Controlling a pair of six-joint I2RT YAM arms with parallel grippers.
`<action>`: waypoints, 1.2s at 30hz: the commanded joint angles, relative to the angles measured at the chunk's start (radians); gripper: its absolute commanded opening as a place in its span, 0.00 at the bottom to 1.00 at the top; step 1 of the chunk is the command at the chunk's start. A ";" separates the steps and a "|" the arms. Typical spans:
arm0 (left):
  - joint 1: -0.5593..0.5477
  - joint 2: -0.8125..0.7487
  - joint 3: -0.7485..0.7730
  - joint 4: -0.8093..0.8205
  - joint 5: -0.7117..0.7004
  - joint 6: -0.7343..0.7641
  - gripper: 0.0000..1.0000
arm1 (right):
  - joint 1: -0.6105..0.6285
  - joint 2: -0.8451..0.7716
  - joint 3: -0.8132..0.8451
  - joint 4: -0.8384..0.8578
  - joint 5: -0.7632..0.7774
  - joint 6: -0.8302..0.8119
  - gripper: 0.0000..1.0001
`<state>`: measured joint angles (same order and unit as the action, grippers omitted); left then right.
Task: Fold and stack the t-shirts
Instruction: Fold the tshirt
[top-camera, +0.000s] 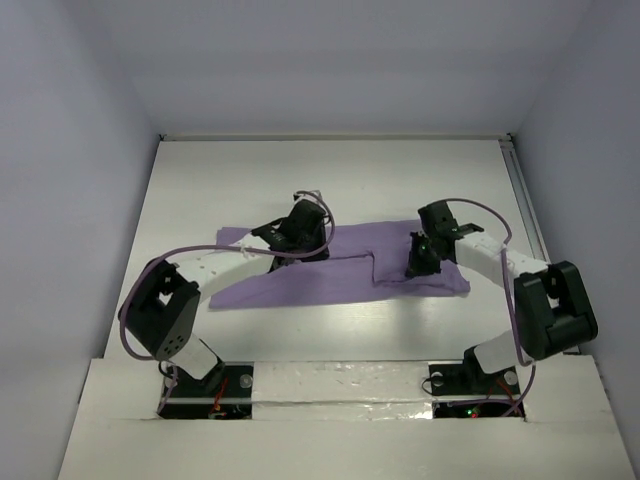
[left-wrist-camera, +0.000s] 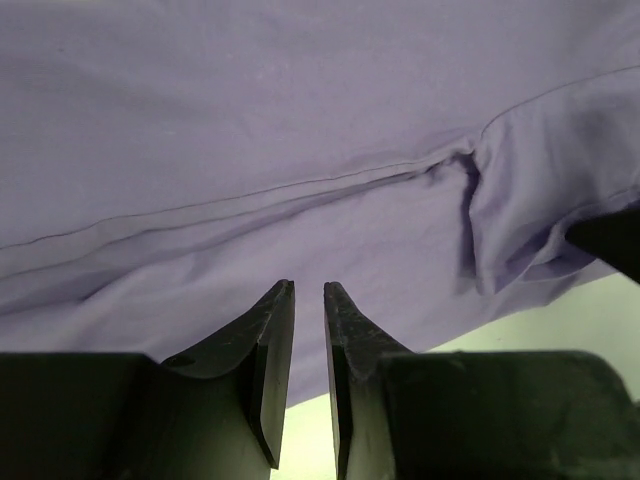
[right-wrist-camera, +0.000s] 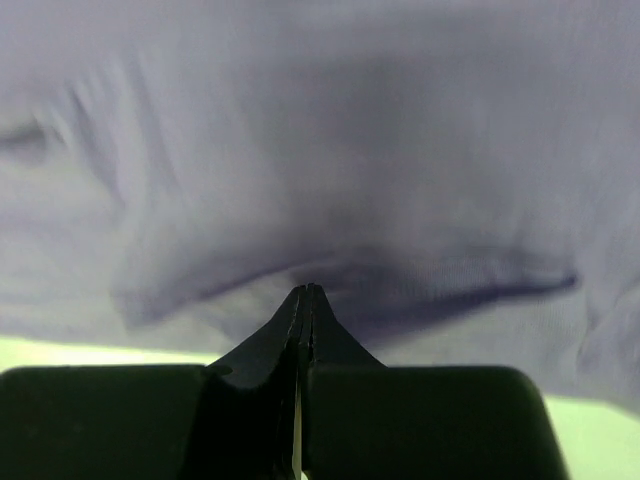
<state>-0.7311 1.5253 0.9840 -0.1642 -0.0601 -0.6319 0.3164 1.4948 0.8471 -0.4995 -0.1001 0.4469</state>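
Observation:
The lavender t-shirt (top-camera: 335, 275) lies flat across the middle of the white table as a long strip, with a folded step near its right part. My left gripper (top-camera: 300, 248) hovers over it near the middle. In the left wrist view its jaws (left-wrist-camera: 309, 286) stand a narrow gap apart with nothing between them, over the cloth (left-wrist-camera: 250, 130) and a seam line. My right gripper (top-camera: 419, 264) is down on the shirt's right part. In the right wrist view its jaws (right-wrist-camera: 308, 289) are closed, and creases in the cloth (right-wrist-camera: 300, 130) run to the tips.
The white table (top-camera: 330, 180) is boxed in by pale walls at the back and both sides. A rail (top-camera: 522, 195) runs along the right edge. Both arm bases sit on the raised near ledge (top-camera: 330, 385).

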 joint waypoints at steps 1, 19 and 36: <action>-0.016 0.030 0.031 0.017 0.009 -0.022 0.15 | 0.006 -0.094 -0.055 -0.085 -0.058 -0.011 0.00; -0.166 0.280 0.335 0.028 0.092 0.034 0.15 | -0.016 0.022 0.125 -0.038 0.131 0.000 0.00; -0.214 0.401 0.371 0.060 0.137 0.038 0.15 | -0.016 -0.096 -0.035 -0.103 -0.029 0.030 0.00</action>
<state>-0.9272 1.9217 1.3231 -0.1226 0.0620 -0.6067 0.3023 1.4578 0.8604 -0.5617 -0.0818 0.4538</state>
